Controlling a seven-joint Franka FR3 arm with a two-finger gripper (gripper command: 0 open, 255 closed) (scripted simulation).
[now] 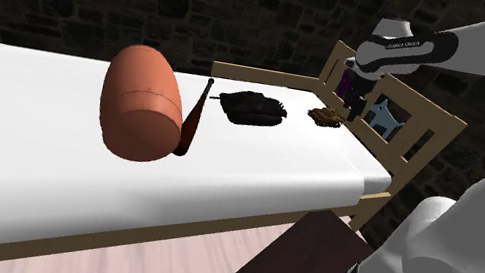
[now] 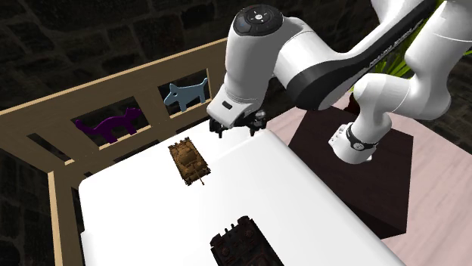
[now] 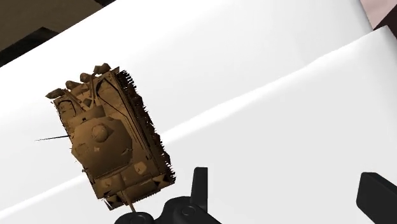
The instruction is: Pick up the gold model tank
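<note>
Approach step: my black gripper hangs wide open beside the brown-gold model tank. Next, I'd centre over it.

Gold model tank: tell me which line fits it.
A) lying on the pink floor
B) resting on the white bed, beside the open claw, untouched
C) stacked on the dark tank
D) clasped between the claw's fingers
B: the gold model tank sits on the white bed, off to the side of the claw, whose fingers stand apart with nothing between them.
</note>
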